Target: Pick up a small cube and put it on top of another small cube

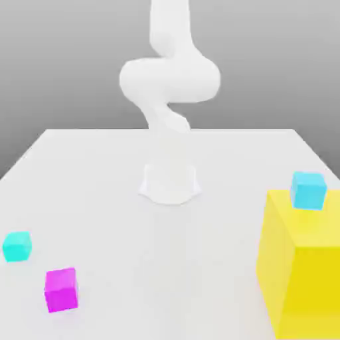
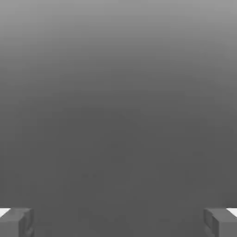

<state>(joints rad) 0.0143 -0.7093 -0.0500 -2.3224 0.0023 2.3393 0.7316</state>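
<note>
The small cube [image 1: 61,290] is plain magenta and sits on the white table [image 1: 199,265] near the front, at the exterior view's left. A small cyan cube [image 1: 16,246] lies just behind it, further left. In the hand view my gripper [image 2: 118,223] is open: its two grey fingertips [image 2: 16,222] stand far apart with nothing between them, and only grey background lies beyond. The white arm [image 1: 169,80] rises folded above its base [image 1: 170,182] at the table's middle, well away from the cubes.
A large yellow block [image 1: 302,265] stands at the front of the exterior view's right, with a second small cyan cube [image 1: 309,190] on its top. The table's far edge runs behind the arm's base.
</note>
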